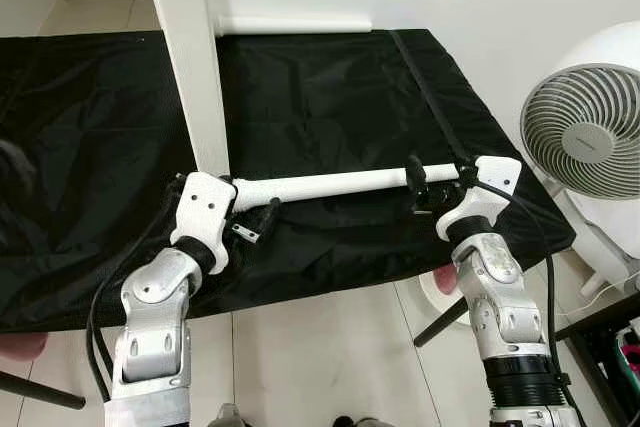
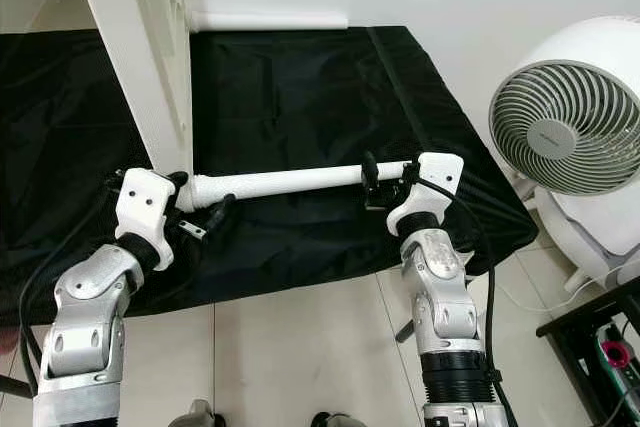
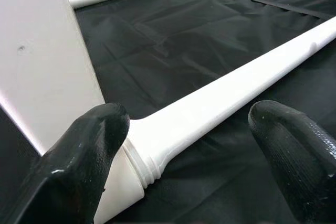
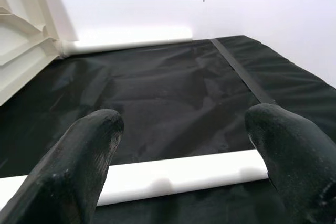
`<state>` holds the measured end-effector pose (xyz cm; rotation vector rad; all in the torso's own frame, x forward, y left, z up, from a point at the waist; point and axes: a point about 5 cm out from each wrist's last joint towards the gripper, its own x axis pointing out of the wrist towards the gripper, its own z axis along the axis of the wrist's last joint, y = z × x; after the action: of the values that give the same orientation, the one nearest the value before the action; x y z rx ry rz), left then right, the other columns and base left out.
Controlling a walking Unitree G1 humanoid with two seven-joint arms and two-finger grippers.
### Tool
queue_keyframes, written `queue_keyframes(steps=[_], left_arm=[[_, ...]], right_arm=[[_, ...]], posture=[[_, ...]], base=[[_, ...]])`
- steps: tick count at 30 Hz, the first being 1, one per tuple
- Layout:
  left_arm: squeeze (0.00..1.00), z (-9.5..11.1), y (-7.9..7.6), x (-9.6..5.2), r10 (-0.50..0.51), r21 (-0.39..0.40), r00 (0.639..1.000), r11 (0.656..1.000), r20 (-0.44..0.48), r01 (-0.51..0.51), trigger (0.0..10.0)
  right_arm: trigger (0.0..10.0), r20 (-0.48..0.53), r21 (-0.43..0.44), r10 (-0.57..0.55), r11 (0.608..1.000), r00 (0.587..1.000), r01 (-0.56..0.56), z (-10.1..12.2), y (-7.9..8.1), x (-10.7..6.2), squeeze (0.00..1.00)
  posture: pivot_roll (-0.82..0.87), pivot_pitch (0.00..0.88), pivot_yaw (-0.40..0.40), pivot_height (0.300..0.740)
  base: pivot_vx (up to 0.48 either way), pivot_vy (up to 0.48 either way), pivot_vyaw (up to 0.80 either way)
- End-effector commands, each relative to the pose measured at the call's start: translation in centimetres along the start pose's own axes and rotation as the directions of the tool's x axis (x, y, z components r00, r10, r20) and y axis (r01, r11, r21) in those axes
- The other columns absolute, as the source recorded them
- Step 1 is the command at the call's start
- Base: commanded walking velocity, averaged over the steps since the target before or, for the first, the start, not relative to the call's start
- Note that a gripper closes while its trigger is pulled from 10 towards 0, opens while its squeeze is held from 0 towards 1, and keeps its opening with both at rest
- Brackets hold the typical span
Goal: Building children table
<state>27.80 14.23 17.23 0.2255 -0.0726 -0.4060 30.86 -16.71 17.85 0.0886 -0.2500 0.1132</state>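
White table leg (image 1: pixel 330 185) lies nearly horizontal across the black cloth (image 1: pixel 330 97), spanning from about 9 o'clock to 3 o'clock in the head views, its right end slightly higher in the frame. Its threaded left end (image 3: pixel 142 163) meets the base of the upright white tabletop panel (image 1: pixel 190 57), which stands on edge on the cloth at 11 o'clock. Left gripper (image 3: pixel 194 145) sits at that joint, at 8 o'clock; fingers (image 3: pixel 86 145) are apart, straddling the leg near the thread, with a gap showing only on the right finger's side, so not clamped. Right gripper (image 4: pixel 184 150) is at the leg's free end, at 4 o'clock; fingers (image 4: pixel 79 150) are also spread wide, the leg's end (image 4: pixel 247 163) lying across between them, contact with the pads cannot be told. A second white leg (image 1: pixel 295 23) lies along the wall at the cloth's far edge, 12 o'clock. A white fan (image 1: pixel 590 127) stands off the cloth at 3 o'clock. Pale tiled floor (image 1: pixel 330 347) runs below the cloth's near edge at 6 o'clock.
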Motion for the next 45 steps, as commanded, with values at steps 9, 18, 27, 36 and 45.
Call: queue_keyframes(steps=[9, 18, 27, 36, 45], left_arm=[[0.0, 0.6, 2.2, -0.7, 0.497, -0.057, 0.868, 0.866, -0.007, -0.496, 10.0], [0.0, 0.2, 2.4, -3.4, 0.585, -0.052, 0.811, 0.81, 0.009, -0.584, 10.0], [0.0, 0.6, 2.9, -4.1, 0.583, -0.024, 0.812, 0.813, 0.04, -0.582, 10.0], [0.0, 1.3, 0.1, -3.4, 0.389, -0.058, 0.915, 0.921, 0.11, -0.384, 10.0], [0.0, 0.9, -0.8, -3.3, 0.276, -0.045, 0.955, 0.961, 0.107, -0.272, 10.0]], right_arm=[[10.0, 0.033, -0.018, 0.019, 1.0, 0.999, -0.019, 0.5, 0.1, 0.1, 0.0], [10.0, 0.031, -0.013, 0.016, 1.0, 0.999, -0.016, 0.3, 0.3, 0.0, 0.0], [10.0, 0.031, -0.014, 0.034, 0.999, 0.999, -0.034, 0.2, 0.4, 0.2, 0.0], [10.0, 0.026, -0.017, 0.044, 0.999, 0.999, -0.043, 0.0, 0.6, 0.3, 0.0], [10.0, 0.027, -0.015, 0.05, 0.999, 0.998, -0.049, 0.0, 0.7, 0.3, 0.0]], posture=[[0.14, 0.105, -0.04, 0.74], [0.15, 0.11, -0.041, 0.74], [0.16, 0.113, -0.049, 0.74], [0.17, 0.116, -0.051, 0.74], [0.18, 0.108, -0.048, 0.74]], base=[[0.0, 0.0, 0.0], [0.0, 0.0, 0.0], [0.0, 0.0, 0.0], [0.0, 0.0, 0.0], [0.0, 0.0, 0.0]])
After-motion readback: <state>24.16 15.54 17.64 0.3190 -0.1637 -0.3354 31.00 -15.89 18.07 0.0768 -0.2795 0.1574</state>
